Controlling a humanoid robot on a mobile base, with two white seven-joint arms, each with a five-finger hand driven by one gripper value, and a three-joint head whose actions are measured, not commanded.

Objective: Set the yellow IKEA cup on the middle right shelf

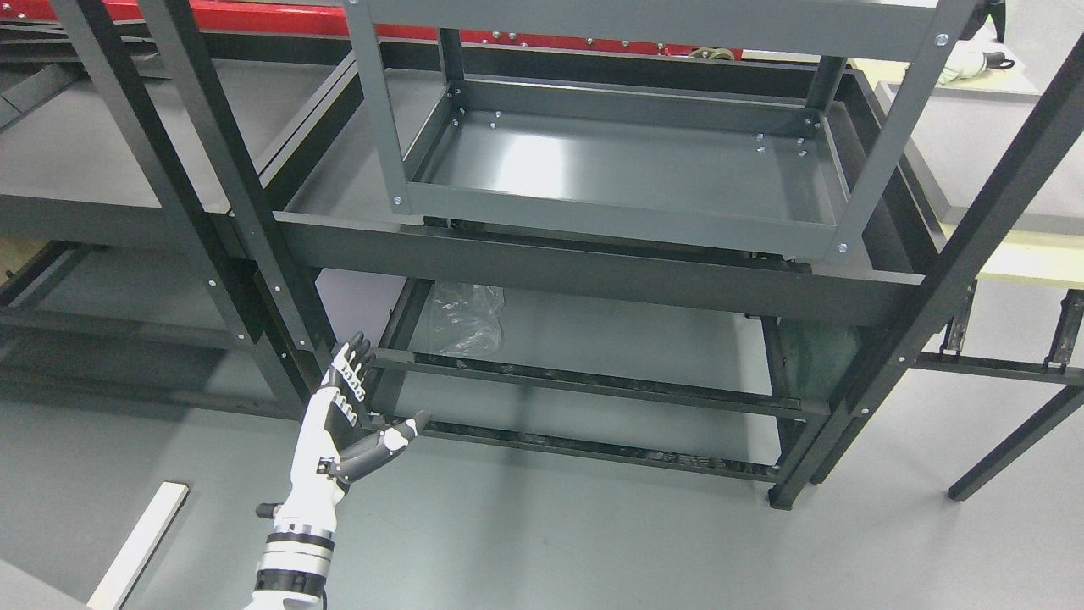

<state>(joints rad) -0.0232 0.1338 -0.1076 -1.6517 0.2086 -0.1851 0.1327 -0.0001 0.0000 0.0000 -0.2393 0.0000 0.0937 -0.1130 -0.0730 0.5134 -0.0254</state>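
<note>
left hand [343,424] comes up from the bottom edge, lower left, w/ its white forearm and ringed wrist below it. fingers [351,364] are straight and close together, thumb stuck out to the right, palm facing right — nothing held. the hand hangs in front of the dark upright posts [229,195] of the shelving, fingertips near the foot of one post, not clearly touching it (hard to tell from this angle).

yellow cup: not visible anywhere in this view, so can't say where it sits. right hand isn't in view either.

centre of the view is a grey metal shelf tray [622,182] w/ raised rims and small screws at the corners, set inside a lighter grey frame [381,110]. it rests over a wider dark shelf [593,271] that runs across the rack. under that, two dark rails [584,385] cross low over the grey floor [550,542], and a crumpled clear plastic bag [464,320] lies on the floor behind the upper rail, left of centre.

top edge shows a red beam [254,17] behind the rack. at upper right a pale tabletop [991,135] carries something white w/ a dark handle-like bit [965,63] — too small to identify. a white strip [140,542] lies on the floor at lower left, left of the forearm and well apart from it. another dark table leg [1016,449] slants down at the right side.
</note>
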